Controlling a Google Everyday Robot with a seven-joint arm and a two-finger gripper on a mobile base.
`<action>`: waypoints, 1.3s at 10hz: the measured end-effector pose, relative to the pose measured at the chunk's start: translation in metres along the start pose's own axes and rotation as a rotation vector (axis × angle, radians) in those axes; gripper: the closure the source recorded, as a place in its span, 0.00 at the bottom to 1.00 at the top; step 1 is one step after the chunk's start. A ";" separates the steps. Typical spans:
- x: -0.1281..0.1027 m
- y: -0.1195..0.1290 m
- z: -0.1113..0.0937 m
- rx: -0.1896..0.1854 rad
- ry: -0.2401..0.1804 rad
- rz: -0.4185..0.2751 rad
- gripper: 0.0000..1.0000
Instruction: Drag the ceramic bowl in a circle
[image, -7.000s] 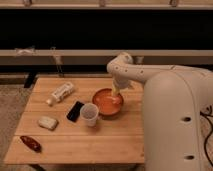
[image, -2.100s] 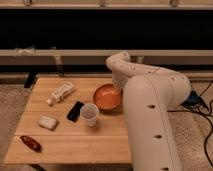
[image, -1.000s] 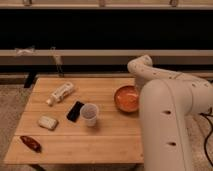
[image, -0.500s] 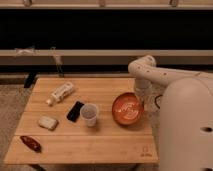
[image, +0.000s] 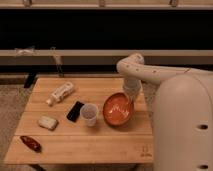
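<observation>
Above the wooden counter (image: 90, 145) before a dark, railed wall, the ceramic bowl (image: 118, 109) hangs tilted right of centre (just beside a white cup (image: 89, 114)), while the white arm (image: 147, 73) bends down, its gripper (image: 131, 96) at the bowl's far rim, jaws holding it.

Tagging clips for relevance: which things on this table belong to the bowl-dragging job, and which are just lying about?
Job in hand:
ceramic bowl
gripper, at the bowl's rim on the arm's side

Lying about:
white cup
black flat object
white bottle
pale packet
reddish-brown item
</observation>
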 end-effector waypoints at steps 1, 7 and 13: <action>-0.014 0.007 0.001 0.000 -0.014 -0.015 1.00; -0.096 -0.005 -0.001 -0.006 -0.109 -0.019 1.00; -0.129 -0.055 0.032 0.015 -0.090 0.096 1.00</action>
